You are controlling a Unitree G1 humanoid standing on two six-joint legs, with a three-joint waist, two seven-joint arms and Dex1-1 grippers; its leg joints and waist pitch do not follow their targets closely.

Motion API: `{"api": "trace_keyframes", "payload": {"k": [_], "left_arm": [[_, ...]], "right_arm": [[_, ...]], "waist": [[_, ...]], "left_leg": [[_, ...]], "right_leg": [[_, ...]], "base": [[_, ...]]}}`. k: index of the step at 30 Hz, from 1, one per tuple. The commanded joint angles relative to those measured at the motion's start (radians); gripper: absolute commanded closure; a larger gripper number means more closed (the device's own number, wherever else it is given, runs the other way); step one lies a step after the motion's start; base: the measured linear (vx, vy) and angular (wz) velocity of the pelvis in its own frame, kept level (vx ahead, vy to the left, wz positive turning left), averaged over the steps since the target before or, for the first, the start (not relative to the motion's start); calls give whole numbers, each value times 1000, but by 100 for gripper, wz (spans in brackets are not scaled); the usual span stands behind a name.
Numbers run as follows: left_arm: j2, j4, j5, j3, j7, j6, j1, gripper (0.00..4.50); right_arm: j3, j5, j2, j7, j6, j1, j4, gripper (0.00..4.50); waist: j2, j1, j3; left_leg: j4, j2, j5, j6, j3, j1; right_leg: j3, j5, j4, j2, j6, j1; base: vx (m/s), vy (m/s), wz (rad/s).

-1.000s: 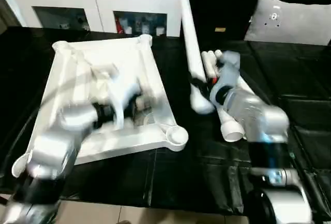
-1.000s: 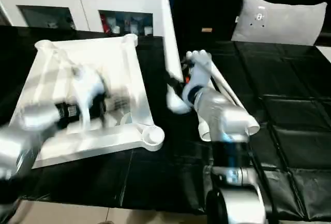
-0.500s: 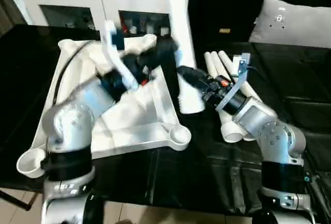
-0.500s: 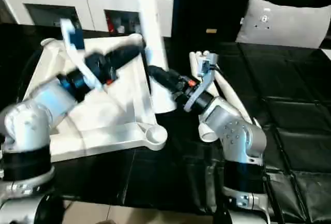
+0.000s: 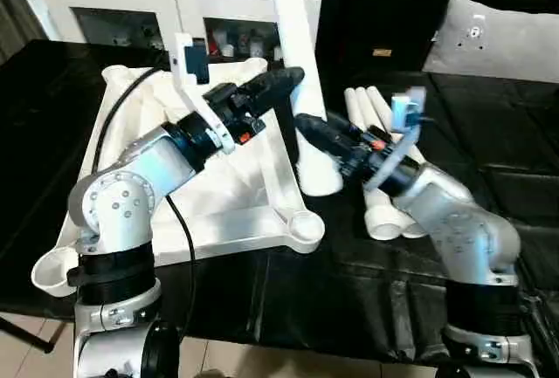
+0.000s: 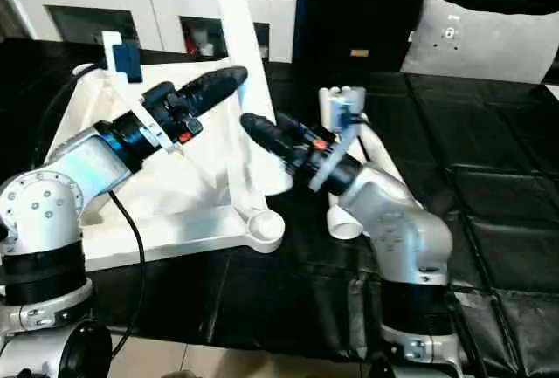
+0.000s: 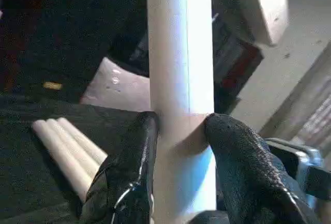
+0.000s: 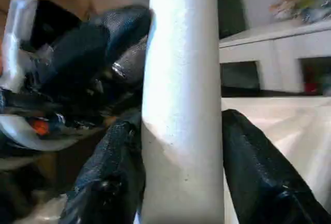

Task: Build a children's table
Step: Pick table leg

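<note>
Grippers left [image 7: 178, 125] and right [image 8: 181, 131] both clamp the upright white leg [image 5: 295, 46] above the tabletop [image 5: 131, 134]

Silver jointed forearms ended in black two-fingered left gripper [image 5: 281, 81] and right gripper [image 5: 307, 122]; black cable trailed behind.

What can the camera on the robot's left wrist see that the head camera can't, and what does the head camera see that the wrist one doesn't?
Left wrist view: both black fingers of the left gripper squeezing the upright leg close up.

Head view: the whole tabletop with its corner sockets, both silver arms, the right gripper on the same leg, and the white cupboard behind.

Both: the upright leg, the spare legs lying on the black table, and the grey pillow.
</note>
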Motion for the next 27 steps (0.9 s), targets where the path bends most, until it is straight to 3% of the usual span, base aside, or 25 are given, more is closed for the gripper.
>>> {"api": "trace_keyframes", "payload": {"k": [1,5,6,10,11,15,18,19,21,23,26,27], "left_arm": [[-9,-15,31,-54,27,-14,-4,235],[-23,-26,62,-84,56,-61,11,235],[-23,-26,62,-84,56,-61,11,270],[-46,-65,50,-101,51,-66,27,305],[-25,-80,74,-131,30,-80,35,249],[72,-70,220,-252,-17,-173,71,235],[69,-67,212,-245,-17,-170,73,235],[65,-68,204,-241,-16,-164,75,233],[68,-70,204,-245,-22,-167,77,211],[62,-68,199,-240,-18,-167,79,197],[18,-52,159,-200,11,-184,76,201],[2,-45,145,-182,26,-181,70,178]], "right_arm": [[61,-58,11,-36,-50,-7,-7,262],[124,-162,26,-79,-189,-5,27,263],[124,-162,26,-79,-189,-5,27,263],[164,-236,38,-104,-288,3,64,263],[168,-247,41,-112,-305,6,70,263],[173,-273,48,-134,-378,25,82,263],[174,-287,48,-140,-409,35,82,263],[178,-292,49,-139,-431,44,85,264],[182,-302,49,-142,-450,50,86,264],[188,-312,51,-146,-467,57,85,264],[207,-342,53,-160,-520,74,93,264],[211,-348,52,-163,-527,76,95,264]], "waist": [[-2,-1,-64],[-1,-2,-64],[-1,-2,-65],[-1,-2,-66],[-4,-3,-64],[-1,-6,-62],[1,-7,-62],[6,-6,-64],[2,-8,-64],[6,-11,-63],[6,-12,-63],[5,-12,-63]], "left_leg": [[-67,51,14,19,-12,3],[-67,51,1,8,-12,2],[-67,51,1,8,-12,2],[-67,53,4,18,-13,1],[-69,53,1,24,-13,1],[-71,54,-21,27,-14,3],[-72,55,-19,11,-13,5],[-70,54,-16,5,-13,6],[-70,53,-18,4,-13,4],[-70,53,-33,4,-13,4],[-69,52,-36,4,-11,4],[-69,52,-35,4,-12,3]], "right_leg": [[55,56,-77,-90,-205,58],[57,64,-76,-91,-205,59],[57,69,-75,-91,-207,60],[57,107,-71,-92,-217,61],[57,101,-71,-91,-214,61],[58,54,-76,-89,-187,57],[58,63,-73,-89,-192,57],[57,81,-70,-88,-198,56],[58,100,-70,-87,-206,58],[58,94,-71,-88,-207,58],[59,99,-72,-88,-214,58],[58,104,-71,-87,-216,59]], "base": [[0,0,0],[0,0,0],[0,0,0],[0,0,0],[0,0,0],[0,0,0],[0,0,0],[0,0,0],[0,0,0],[0,0,0],[0,0,0],[0,0,0]]}}
